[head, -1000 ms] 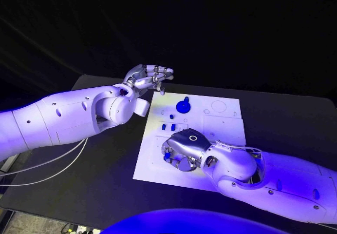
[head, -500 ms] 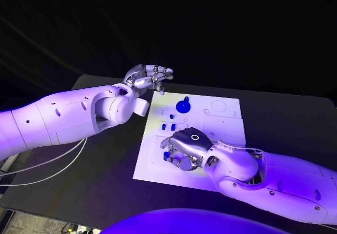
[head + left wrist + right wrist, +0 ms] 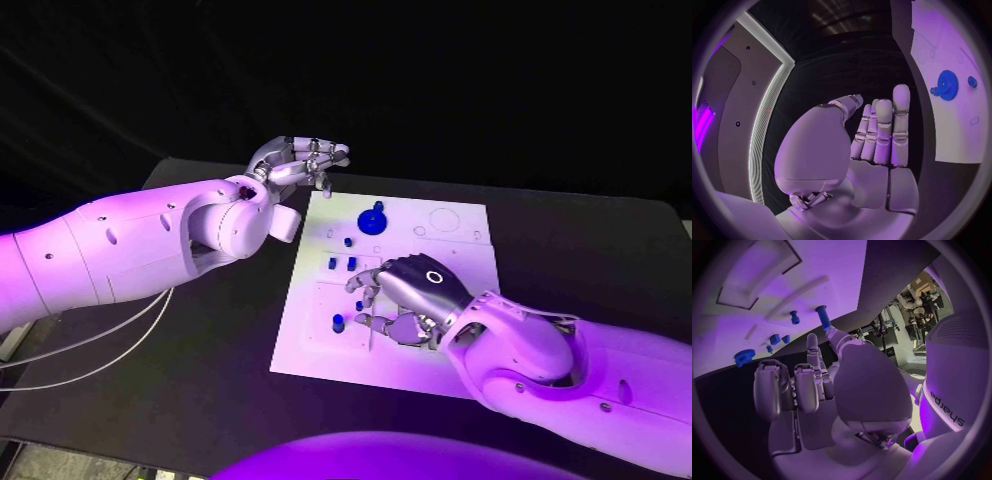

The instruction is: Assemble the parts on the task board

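My right hand [image 3: 408,298] hovers mid-frame over the board [image 3: 454,255], fingers spread, holding nothing. My left hand [image 3: 299,162] sits upper left off the board's corner, fingers apart and empty. Blue parts [image 3: 343,264] lie just left of the right hand, a blue gear [image 3: 374,221] above.

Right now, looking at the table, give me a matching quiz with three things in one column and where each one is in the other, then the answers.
Things:
1. left hand
2. right hand
3. blue gear

Places:
A. over the middle of the white board, above the small blue pegs
B. on the far part of the board
C. off the board, beyond its far left corner

Pairs: 1-C, 2-A, 3-B
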Robot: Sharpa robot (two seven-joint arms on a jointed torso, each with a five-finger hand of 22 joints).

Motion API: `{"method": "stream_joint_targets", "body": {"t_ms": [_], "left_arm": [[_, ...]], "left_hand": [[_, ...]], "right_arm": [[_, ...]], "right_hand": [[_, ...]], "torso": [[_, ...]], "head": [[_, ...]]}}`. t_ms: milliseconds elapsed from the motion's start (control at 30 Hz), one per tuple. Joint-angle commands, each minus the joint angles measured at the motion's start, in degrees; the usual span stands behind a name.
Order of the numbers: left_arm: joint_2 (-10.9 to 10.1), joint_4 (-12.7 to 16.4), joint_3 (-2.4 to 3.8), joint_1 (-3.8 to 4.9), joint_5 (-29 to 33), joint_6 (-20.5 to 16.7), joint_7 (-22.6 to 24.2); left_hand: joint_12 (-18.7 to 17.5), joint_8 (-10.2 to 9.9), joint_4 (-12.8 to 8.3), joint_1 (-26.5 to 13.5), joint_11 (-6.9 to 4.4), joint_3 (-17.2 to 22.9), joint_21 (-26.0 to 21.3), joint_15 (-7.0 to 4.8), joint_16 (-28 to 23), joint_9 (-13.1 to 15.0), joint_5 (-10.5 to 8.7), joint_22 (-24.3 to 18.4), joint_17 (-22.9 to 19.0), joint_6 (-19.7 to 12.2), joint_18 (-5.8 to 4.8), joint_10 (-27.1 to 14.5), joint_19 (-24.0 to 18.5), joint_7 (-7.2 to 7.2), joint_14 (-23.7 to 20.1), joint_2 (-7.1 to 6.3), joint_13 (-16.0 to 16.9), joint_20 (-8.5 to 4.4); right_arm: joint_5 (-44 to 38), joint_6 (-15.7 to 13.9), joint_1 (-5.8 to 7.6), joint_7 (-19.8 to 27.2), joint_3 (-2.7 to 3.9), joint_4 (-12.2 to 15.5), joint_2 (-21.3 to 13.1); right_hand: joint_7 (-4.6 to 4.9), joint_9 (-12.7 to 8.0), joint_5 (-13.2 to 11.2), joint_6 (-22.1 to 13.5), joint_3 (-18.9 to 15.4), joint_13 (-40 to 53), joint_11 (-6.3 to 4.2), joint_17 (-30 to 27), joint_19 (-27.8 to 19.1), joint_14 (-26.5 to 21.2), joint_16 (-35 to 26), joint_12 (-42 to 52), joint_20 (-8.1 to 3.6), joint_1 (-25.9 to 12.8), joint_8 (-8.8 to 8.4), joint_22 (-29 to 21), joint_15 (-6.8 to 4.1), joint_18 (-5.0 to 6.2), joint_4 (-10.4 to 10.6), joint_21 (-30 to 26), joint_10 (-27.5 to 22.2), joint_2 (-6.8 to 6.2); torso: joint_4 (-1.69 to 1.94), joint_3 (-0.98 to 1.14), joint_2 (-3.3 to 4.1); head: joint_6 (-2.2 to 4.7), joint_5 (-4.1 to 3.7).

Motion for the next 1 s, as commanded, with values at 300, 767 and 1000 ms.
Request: {"method": "stream_joint_targets", "body": {"t_ms": [300, 767, 1000], "left_arm": [[-0.53, 0.18, -0.02, 0.03, 0.24, 0.88, 0.27], [-1.17, 0.72, -0.19, 0.03, 0.24, 0.98, 0.41], [-1.4, 0.85, -0.22, 0.03, 0.24, 1.08, 0.43]], "left_hand": [[0.21, 0.3, 0.25, -0.56, 0.13, 0.1, -0.16, -0.03, 0.03, 0.06, -0.22, 0.05, -0.1, -0.34, 0.26, -0.41, -0.31, 0.06, -0.24, -0.1, 0.1, 0.17], [0.21, 0.3, 0.25, -0.56, 0.13, 0.1, -0.16, -0.03, 0.03, 0.06, -0.22, 0.05, -0.1, -0.34, 0.26, -0.41, -0.31, 0.06, -0.24, -0.1, 0.1, 0.17], [0.21, 0.3, 0.25, -0.56, 0.13, 0.1, -0.16, -0.03, 0.03, 0.06, -0.22, 0.05, -0.1, -0.34, 0.26, -0.41, -0.31, 0.06, -0.24, -0.1, 0.1, 0.17]], "right_arm": [[29.39, 0.15, 4.35, 0.77, 0.3, 4.3, -16.07], [23.23, 6.77, 2.55, -7.88, -0.58, 7.36, -25.0], [21.01, 6.84, 0.65, -10.82, -0.71, 7.6, -24.69]], "right_hand": [[-2.97, 7.27, 3.88, 3.98, -5.55, 59.42, -3.19, 9.32, 5.67, 5.01, 4.7, 62.56, -1.74, -4.98, 8.53, 14.6, -1.91, -2.33, 3.4, 8.83, 9.45, 0.86], [-3.15, 9.78, 3.88, 3.07, -10.07, 67.53, -2.99, 11.52, 6.0, 5.39, 5.85, 70.53, -1.64, -10.03, 9.56, 15.05, -1.86, -2.62, 3.89, 10.2, 12.55, 1.62], [-3.26, 10.16, 3.84, 3.22, -11.44, 67.65, -3.07, 11.69, 6.0, 5.41, 5.93, 70.51, -1.66, -10.67, 9.76, 15.05, -1.91, -2.62, 3.99, 10.2, 12.47, 1.78]], "torso": [[-0.79, -0.15, -0.21], [-1.44, -0.22, -0.33], [-1.39, -0.2, -0.29]], "head": [[1.0, -4.22], [0.86, -7.16], [0.79, -7.25]]}}
